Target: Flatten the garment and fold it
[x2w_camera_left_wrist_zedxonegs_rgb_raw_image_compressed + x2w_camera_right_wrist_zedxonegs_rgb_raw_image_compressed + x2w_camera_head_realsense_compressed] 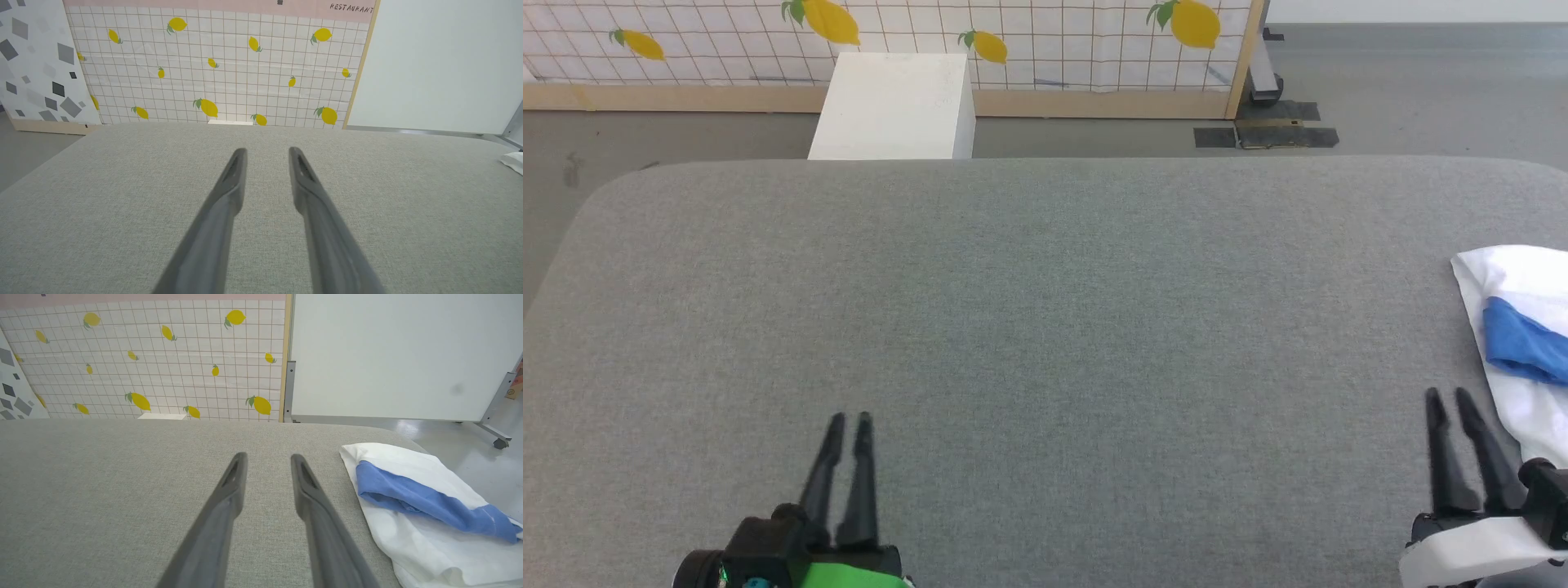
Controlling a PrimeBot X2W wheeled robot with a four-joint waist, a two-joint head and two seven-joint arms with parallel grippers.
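The left gripper and the right gripper hover well above the grey padded table, both sets of long dark fingers parted by a narrow gap and gripping nothing. The garment lies in a loose heap on the outer side of the right gripper, a blue sleeve bunched across the white cloth. It has not yet been spread. In the right wrist view the garment begins level with the right gripper's tips and runs back alongside the outer finger. Its long axis is roughly parallel to the fingers, angled slightly away from them. The cloth looks just beside that finger; whether they touch cannot be told. From the left gripper, the garment is a white sliver far off to the side, well apart. The right arm is clearly nearer and would likely reach first, with a sideways move rather than a forward one.
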